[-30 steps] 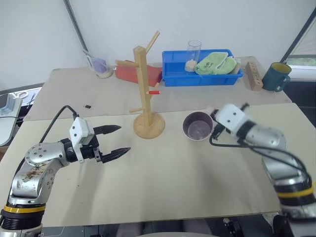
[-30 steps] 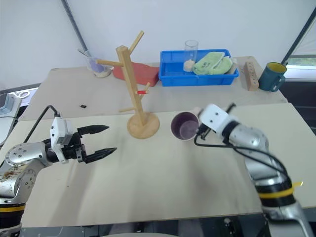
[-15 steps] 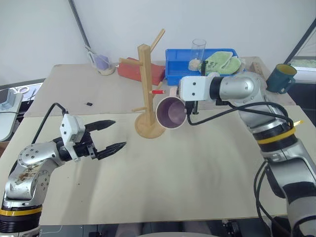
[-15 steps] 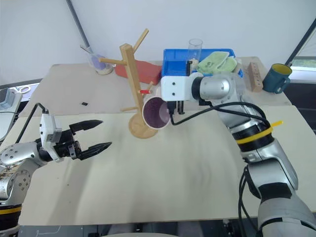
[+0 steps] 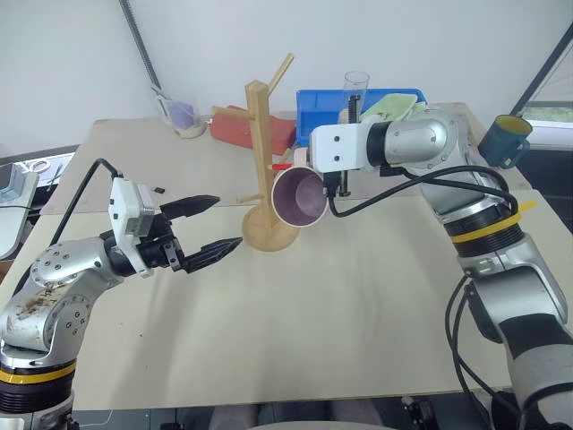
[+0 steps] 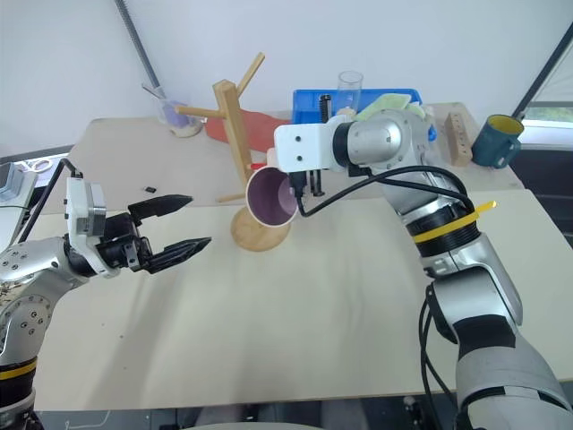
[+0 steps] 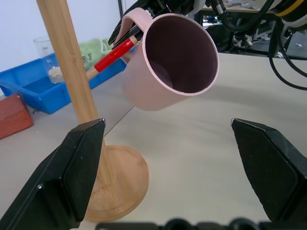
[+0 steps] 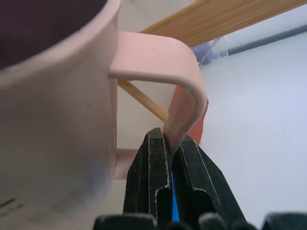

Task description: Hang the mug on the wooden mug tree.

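Right wrist view: the right gripper [image 8: 172,167] is seen with its two black fingers [image 8: 146,187] pressed nearly together on the handle of the mug [image 8: 53,120], the thin pink loop being pinched between them. Beyond the fingers the mug's body hangs to one side and a wooden peg crosses behind the handle.

From the left wrist, the mug [image 7: 172,62] is held off the table [image 7: 201,158] with its dark purple mouth tilted toward the camera, and the red-tipped peg [image 7: 112,55] of the wooden mug tree [image 7: 67,81] lies right at the handle; whether it has entered the loop cannot be told.

The left gripper [image 5: 210,228] is spread wide and holds nothing, its fingertips [image 5: 235,242] pointed toward the tree's round base, clear of it.
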### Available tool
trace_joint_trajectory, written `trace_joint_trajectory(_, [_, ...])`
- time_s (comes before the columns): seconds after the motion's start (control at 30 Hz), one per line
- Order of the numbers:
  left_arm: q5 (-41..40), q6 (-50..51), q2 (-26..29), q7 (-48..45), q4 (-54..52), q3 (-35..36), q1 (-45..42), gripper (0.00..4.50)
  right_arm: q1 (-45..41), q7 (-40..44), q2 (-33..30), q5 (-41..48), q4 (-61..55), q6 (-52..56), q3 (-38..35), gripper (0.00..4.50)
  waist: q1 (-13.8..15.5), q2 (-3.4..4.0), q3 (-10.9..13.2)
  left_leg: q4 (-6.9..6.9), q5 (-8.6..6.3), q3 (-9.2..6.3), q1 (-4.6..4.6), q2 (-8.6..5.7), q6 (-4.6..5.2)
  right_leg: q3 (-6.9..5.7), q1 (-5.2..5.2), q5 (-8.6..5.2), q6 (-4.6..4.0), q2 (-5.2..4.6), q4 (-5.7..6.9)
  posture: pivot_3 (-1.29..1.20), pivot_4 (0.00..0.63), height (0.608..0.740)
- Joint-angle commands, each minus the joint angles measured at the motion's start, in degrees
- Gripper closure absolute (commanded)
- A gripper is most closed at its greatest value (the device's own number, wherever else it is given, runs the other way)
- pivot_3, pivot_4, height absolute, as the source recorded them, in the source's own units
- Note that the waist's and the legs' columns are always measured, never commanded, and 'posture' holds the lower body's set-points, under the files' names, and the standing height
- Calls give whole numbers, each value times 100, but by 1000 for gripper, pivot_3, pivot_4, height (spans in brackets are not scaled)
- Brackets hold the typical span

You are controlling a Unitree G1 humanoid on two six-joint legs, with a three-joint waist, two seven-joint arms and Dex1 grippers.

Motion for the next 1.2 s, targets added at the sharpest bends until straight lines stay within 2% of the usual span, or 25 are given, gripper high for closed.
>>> trace_joint_trajectory(0.03, [-36,-32,54,13,-69,48,-120,0,-256,30,47,-78,-17,-36,-22,4455,-4,0,0,0,0,0,0,0,0,0,-1,0,0,0,0,0,150,727])
trace_joint_trajectory(0.3, [111,-233,22,-149,56,16,-7,0,-461,27,257,-108,204,68,-58,4455,-10,0,0,0,0,-1,2,0,0,1,-1,-1,-3,1,3,0,150,727])
trace_joint_trajectory(0.6, [244,-514,-26,-365,321,5,88,0,-549,159,133,-24,122,-82,-161,1388,-3,1,0,0,0,0,2,0,0,1,-2,-3,-7,0,4,0,150,727])
trace_joint_trajectory(0.73, [379,-575,65,-380,432,3,127,0,-523,540,-159,344,-104,-98,-364,1388,17,0,0,0,0,1,-1,0,0,1,-2,-4,-7,-2,1,0,150,727])
trace_joint_trajectory(0.9, [652,-370,279,-143,622,-2,-11,0,-376,1237,-622,1273,-421,193,-906,1388,16,0,0,-1,0,2,1,0,0,1,-1,-4,-8,-2,2,0,150,727])
trace_joint_trajectory(1.0, [1068,-407,448,166,653,8,-45,0,11,1786,-957,2145,-894,782,-1333,1388,30,-2,1,-1,0,1,2,1,0,-2,4,-4,-8,-2,-1,0,150,727])
trace_joint_trajectory(1.13, [870,-222,626,49,661,165,-177,0,430,1990,-1220,2967,-1503,1641,-1773,1388,22,-2,2,0,-2,8,4,1,-3,-1,10,-4,-8,-8,-7,0,150,727])
trace_joint_trajectory(1.2, [730,-13,699,61,729,235,-392,0,595,1921,-1292,3500,-1908,2377,-2012,1388,12,-3,2,-1,-27,7,3,1,-43,-1,2,-4,-8,-7,-3,0,150,727])
